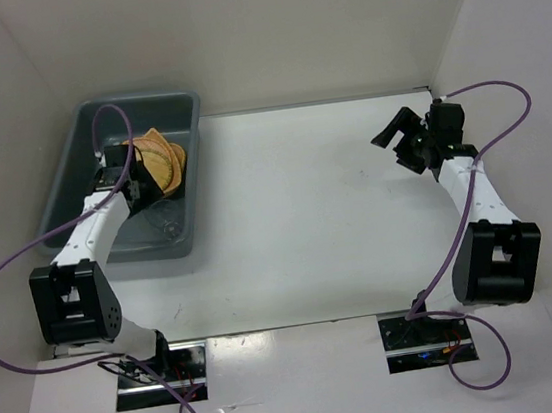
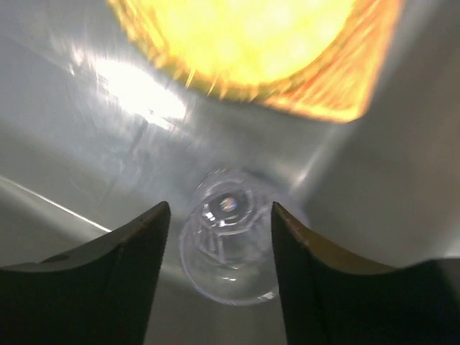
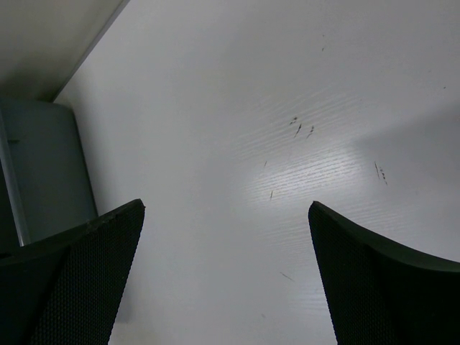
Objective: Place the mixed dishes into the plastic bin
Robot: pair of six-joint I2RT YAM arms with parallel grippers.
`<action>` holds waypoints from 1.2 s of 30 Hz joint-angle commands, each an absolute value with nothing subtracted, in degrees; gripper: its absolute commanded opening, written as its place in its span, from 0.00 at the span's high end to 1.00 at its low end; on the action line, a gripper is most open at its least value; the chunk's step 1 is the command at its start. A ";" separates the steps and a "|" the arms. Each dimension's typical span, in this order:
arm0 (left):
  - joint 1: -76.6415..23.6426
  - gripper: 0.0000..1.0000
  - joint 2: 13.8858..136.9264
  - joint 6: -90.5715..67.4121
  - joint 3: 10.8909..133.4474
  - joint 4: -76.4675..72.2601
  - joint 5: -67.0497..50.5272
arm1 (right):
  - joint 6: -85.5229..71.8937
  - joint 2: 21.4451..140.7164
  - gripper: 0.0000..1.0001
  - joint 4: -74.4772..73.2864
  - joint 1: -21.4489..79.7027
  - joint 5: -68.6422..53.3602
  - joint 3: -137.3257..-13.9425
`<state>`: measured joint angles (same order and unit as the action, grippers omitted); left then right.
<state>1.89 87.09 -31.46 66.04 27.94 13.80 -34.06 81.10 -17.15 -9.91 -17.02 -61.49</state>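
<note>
left claw (image 2: pixel 220 208) is down in the grey plastic bin (image 1: pixel 159 104), jaws parted with the clear cup (image 2: pixel 226 255) lying loose below them, next to the orange trays (image 1: pixel 160 160). right claw (image 3: pixel 226 207) hangs wide open over the worktop (image 3: pixel 287 108), holding nothing.

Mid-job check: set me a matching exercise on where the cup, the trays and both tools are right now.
Things
1. clear cup
2. woven trays
3. left tool
4. right tool

Places
A. open above the table, nothing between its fingers
B. heaped inside the grey bin, orange
C. on the bin floor, below two dark fingers
D. down inside the bin, both fingers above the cup

Pairs: 1-C, 2-B, 3-D, 4-A
</note>
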 commanded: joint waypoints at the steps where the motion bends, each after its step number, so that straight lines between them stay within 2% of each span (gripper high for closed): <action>1: 1.93 0.32 81.31 -30.50 73.46 29.17 14.15 | -34.19 81.65 0.00 -14.50 -10.20 -17.40 -61.96; 3: 1.93 0.31 80.07 -28.93 77.32 32.06 14.68 | -34.19 82.18 0.00 -14.50 -10.20 -17.40 -61.96; 7: 1.93 0.00 78.06 -24.53 86.21 35.33 8.73 | -34.19 82.18 0.00 -14.50 -10.20 -17.40 -62.49; 11: 0.98 0.00 71.20 -23.82 82.97 29.54 -12.85 | -33.14 82.18 0.00 -13.97 -10.20 -21.17 -62.49; 15: -5.17 0.00 64.27 -23.20 76.57 25.85 -23.88 | -32.00 79.64 0.00 -12.66 -10.20 -27.06 -61.79; 21: -16.77 0.00 57.40 -23.73 64.37 25.31 -23.29 | -31.99 71.03 0.00 -13.97 -10.20 -27.07 -58.89; 27: -26.78 0.00 53.96 -26.98 54.50 24.52 -17.50 | -32.61 62.60 0.00 -19.68 -10.72 -24.79 -53.71; 36: -30.06 0.00 52.03 -29.35 45.44 22.68 -15.66 | -35.85 54.84 0.00 -19.86 -10.72 -26.02 -45.53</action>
